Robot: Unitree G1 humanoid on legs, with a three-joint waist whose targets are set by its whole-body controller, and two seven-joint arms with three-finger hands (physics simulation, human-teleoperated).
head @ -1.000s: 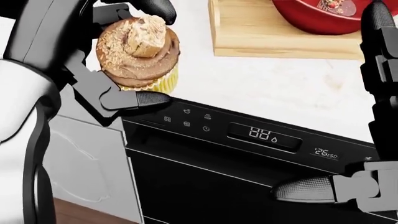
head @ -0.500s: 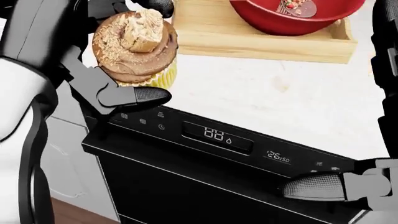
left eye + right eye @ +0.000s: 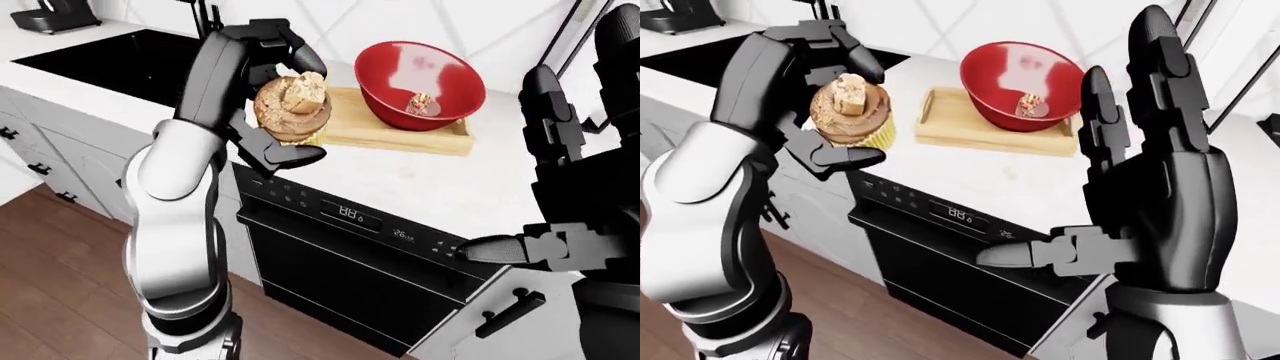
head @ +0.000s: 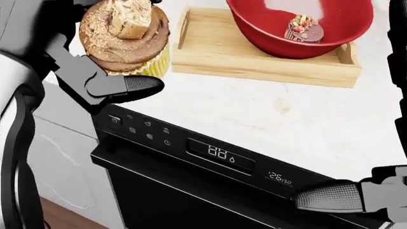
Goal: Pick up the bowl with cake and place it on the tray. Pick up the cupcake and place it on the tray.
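Cupcake [image 4: 126, 40] first: we had it in our left hand [image 3: 275, 105], raised off the counter [image 4: 267, 114], sitting upright with its frosted top and the biscuit chunk pointing up. Our fingers were closed round it, one dark fingertip [image 4: 137, 85] curling under the yellow wrapper and the others wrapping over the top.

From there the tray [image 4: 210, 52] lay to the right and a little toward the top of the head view, its near left corner just beside the cupcake. Its long side ran left to right across that view. The red bowl [image 4: 299, 21] with the small piece of cake [image 4: 304, 28] already sat on it, filling the right-hand part and leaving bare wood on the left. That bare patch was the spot nearest our left hand, so we judged the coming move to be a short carry rightward and down, keeping the cupcake level and clear of the bowl's rim.

Our right hand [image 3: 1150, 187] was well apart from all this, held up with its fingers spread and empty over the counter edge beside the dishwasher [image 4: 210, 157], whose panel showed lit digits. The left hand was plainly the nearer one.
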